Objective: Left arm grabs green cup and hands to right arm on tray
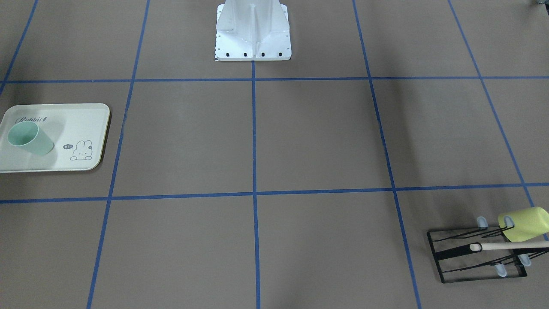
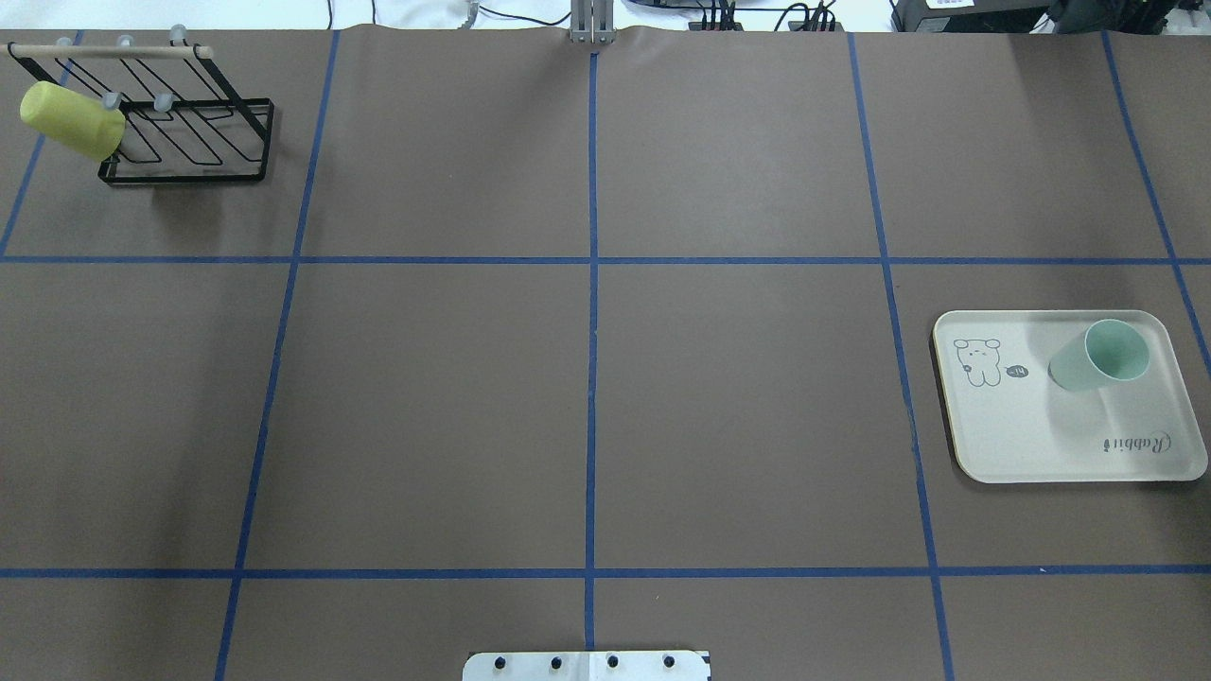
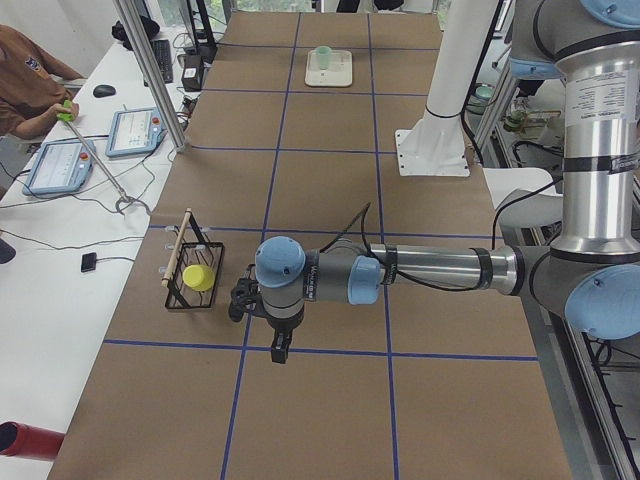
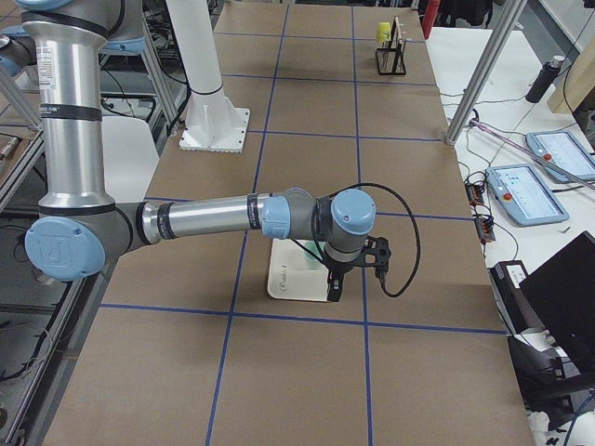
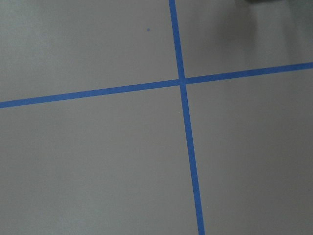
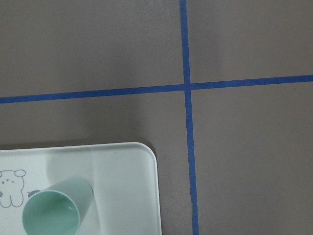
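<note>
**Operator:** Where does the green cup sit?

**Desk:** Your green cup (image 2: 1102,357) stands mouth up on the tray (image 2: 1041,445), on the robot's right side of the worktop (image 2: 587,397). It is just beside the bunny drawing (image 2: 979,362) and apart from the "Rabbit" lettering (image 2: 1135,443). Neither claw touches it.

**Operator:** And the arms?

**Desk:** You see the right arm (image 4: 204,218) stretched level above the worktop. The right claw (image 4: 332,295) points down in front of the tray in the side view. The left arm (image 3: 440,268) reaches out the same way on the other side. Its left claw (image 3: 279,352) points down above a blue tape line (image 3: 330,350), near the black wire rack (image 3: 182,285).

**Operator:** Are the claws released or clenched?

**Desk:** You cannot tell for either one. Each shows only in a side view, small and dark.

**Operator:** Anything else?

**Desk:** A yellow-green cup (image 2: 71,120) hangs tilted on the rack, at the worktop's far left corner in the overhead view. Your left wrist camera shows only brown worktop and a crossing of tape lines. The right wrist camera looks down on a tray corner and into the green cup's mouth.
</note>
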You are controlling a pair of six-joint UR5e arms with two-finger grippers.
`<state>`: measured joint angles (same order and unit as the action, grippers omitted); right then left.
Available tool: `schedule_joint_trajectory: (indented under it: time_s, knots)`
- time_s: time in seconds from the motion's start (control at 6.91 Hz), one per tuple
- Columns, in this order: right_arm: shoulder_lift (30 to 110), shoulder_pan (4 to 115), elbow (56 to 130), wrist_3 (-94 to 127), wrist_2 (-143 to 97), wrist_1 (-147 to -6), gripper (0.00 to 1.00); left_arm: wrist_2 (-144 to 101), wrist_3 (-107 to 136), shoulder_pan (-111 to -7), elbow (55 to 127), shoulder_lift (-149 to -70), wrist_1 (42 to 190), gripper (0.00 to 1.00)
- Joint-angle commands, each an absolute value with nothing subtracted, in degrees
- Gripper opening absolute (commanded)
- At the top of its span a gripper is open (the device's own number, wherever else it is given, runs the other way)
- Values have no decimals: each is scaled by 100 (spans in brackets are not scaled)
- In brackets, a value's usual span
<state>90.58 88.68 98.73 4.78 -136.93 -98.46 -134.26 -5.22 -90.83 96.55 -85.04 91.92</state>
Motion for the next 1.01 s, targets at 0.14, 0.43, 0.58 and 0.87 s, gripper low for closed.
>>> schedule_joint_trajectory:
  time_s: [0.14,0.43,0.58,0.87]
  knots:
    - [9167,8868,9791,222,-13685,-9773,100,-13421,-527,-9079,9650,-8534,9185,100]
    - [9176,8868,9800,176,-13685,-9773,100,-13421,-527,-9079,9642,-8552,9185,100]
    - [9167,8868,9809,184,-13693,-9773,100,-13421,-527,-9079,9642,-8552,9185,100]
    - [9158,8868,9809,185,-13693,-9773,100,-13421,-527,-9079,9633,-8569,9176,100]
